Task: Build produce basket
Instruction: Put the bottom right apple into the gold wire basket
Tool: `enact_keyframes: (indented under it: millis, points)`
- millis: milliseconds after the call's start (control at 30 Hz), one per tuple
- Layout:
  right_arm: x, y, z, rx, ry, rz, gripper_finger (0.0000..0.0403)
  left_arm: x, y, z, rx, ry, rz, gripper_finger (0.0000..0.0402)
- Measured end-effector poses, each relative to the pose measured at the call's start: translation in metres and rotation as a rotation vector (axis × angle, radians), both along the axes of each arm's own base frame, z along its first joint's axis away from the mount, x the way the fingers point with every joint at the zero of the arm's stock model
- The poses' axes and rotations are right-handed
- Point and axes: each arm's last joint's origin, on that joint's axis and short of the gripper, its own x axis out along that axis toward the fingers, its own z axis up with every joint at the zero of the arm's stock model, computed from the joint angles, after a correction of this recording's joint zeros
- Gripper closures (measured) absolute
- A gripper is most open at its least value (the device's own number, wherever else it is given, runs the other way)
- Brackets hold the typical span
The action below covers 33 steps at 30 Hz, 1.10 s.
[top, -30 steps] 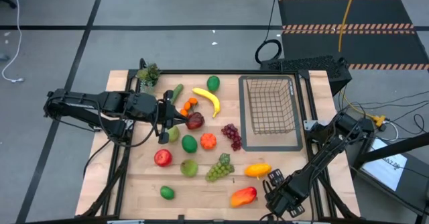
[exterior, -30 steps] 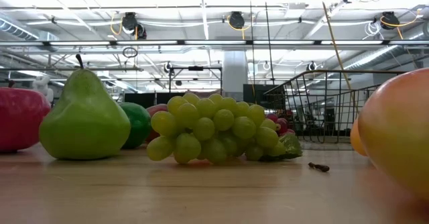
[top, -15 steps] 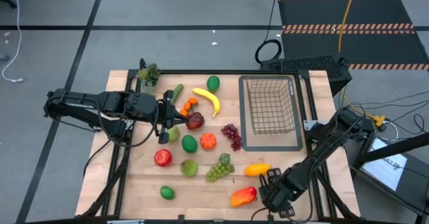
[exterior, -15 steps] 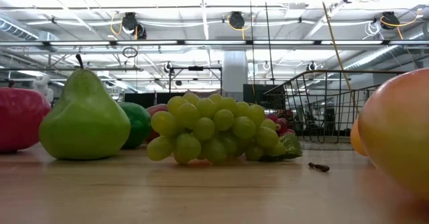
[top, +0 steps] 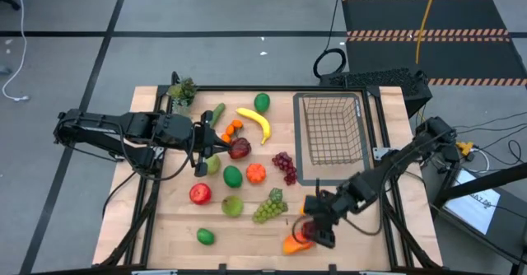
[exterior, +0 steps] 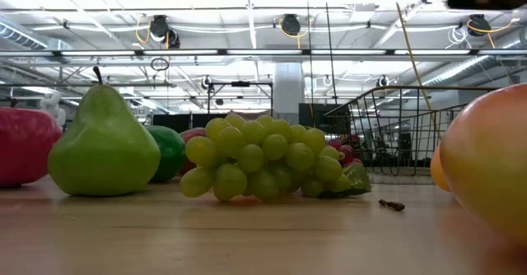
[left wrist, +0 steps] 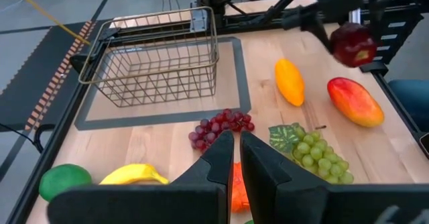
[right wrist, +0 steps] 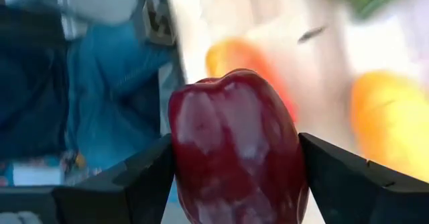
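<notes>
The wire basket [top: 333,127] stands on a dark-framed mat [top: 333,177] at the far right. Produce lies loose on the table: banana [top: 255,123], purple grapes [top: 285,166], green grapes [top: 270,206], a yellow mango [left wrist: 289,82] and a red-orange mango [top: 295,243]. My right gripper [top: 311,228] hangs over the near right part of the table, above the red-orange mango, shut on a dark red apple [right wrist: 234,150]. My left gripper [left wrist: 236,158] is shut and holds nothing. It hovers over the left-hand fruit. My right gripper pinches the dark red apple by two opposite sides [right wrist: 181,157] between its two fingers [right wrist: 134,184]. The fingers slant down from the table's right side. The apple is lifted clear of the table, above the mangoes [left wrist: 353,44].
A pear [exterior: 103,147], a red apple [top: 200,194], a lime [top: 205,236], an orange [top: 256,173], a cucumber [top: 217,114] and another dark apple [top: 240,148] lie on the left half. A small potted plant [top: 182,90] stands at the far left corner.
My right gripper has gone from the near right corner toward the table's left and risen, rolling its wrist as it went. It now hangs over the red-orange mango, and its arm shows at the top of the low view.
</notes>
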Motion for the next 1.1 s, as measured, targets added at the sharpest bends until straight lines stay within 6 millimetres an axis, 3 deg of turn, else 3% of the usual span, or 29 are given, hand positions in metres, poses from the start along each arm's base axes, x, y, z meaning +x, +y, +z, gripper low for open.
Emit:
enact_keyframes:
  millis: [400, 767, 1100]
  points:
    - [0.012, -0.055, 0.029, 0.01, -0.135, -0.081, 0.0113, 0.02, -0.007, -0.016, 0.049, 0.062, -0.044, 0.0371]
    - [-0.008, -0.115, 0.069, -0.122, -0.324, -0.237, 0.0113, 0.013, -0.006, -0.009, 0.061, 0.036, -0.045, 0.0371]
    - [-0.023, -0.162, 0.077, -0.274, -0.323, -0.267, 0.0113, 0.014, -0.006, -0.008, 0.073, 0.024, -0.051, 0.0371]
